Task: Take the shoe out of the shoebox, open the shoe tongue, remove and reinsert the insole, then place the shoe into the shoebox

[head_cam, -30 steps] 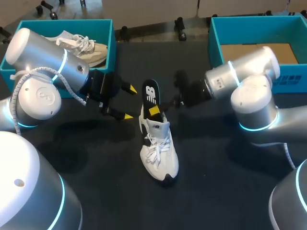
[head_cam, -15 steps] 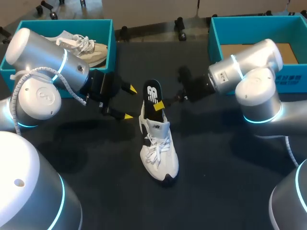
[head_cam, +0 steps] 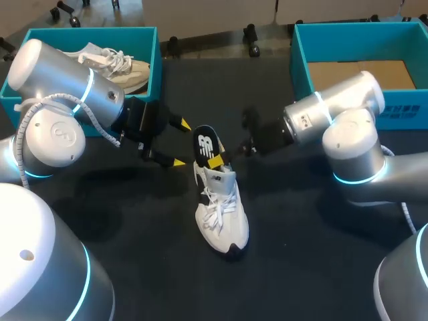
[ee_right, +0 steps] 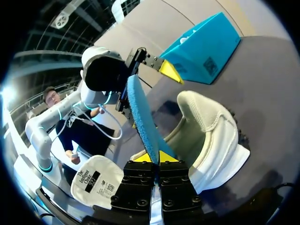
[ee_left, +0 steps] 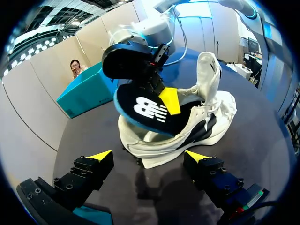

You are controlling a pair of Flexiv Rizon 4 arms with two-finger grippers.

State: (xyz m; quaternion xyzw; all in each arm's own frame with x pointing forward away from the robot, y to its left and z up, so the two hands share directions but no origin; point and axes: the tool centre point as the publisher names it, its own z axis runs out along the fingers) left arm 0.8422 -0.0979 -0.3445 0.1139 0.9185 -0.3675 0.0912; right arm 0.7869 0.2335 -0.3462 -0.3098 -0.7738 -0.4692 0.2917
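Note:
A white lace-up shoe (head_cam: 222,208) stands on the dark table, toe toward me. Its insole (head_cam: 206,144), black on top with a white logo and blue underneath, sticks up out of the heel opening. My right gripper (head_cam: 216,160) is shut on the insole's edge just above the shoe's collar. In the right wrist view the gripper (ee_right: 154,157) pinches the blue edge of the insole (ee_right: 140,117), with the shoe (ee_right: 211,136) beside it. My left gripper (head_cam: 179,143) is open just left of the insole. In the left wrist view that gripper (ee_left: 149,155) faces the shoe (ee_left: 201,126) and insole (ee_left: 145,110), touching neither.
A teal shoebox (head_cam: 154,63) at the back left holds another pale shoe (head_cam: 117,65). A second teal shoebox (head_cam: 299,63) at the back right shows a bare cardboard floor. Both arms crowd the table's middle band; open tabletop lies in front of the shoe.
My right gripper has tightened on the insole and carried it lower and slightly left, deeper toward the shoe's opening. The left arm and the shoe have kept still.

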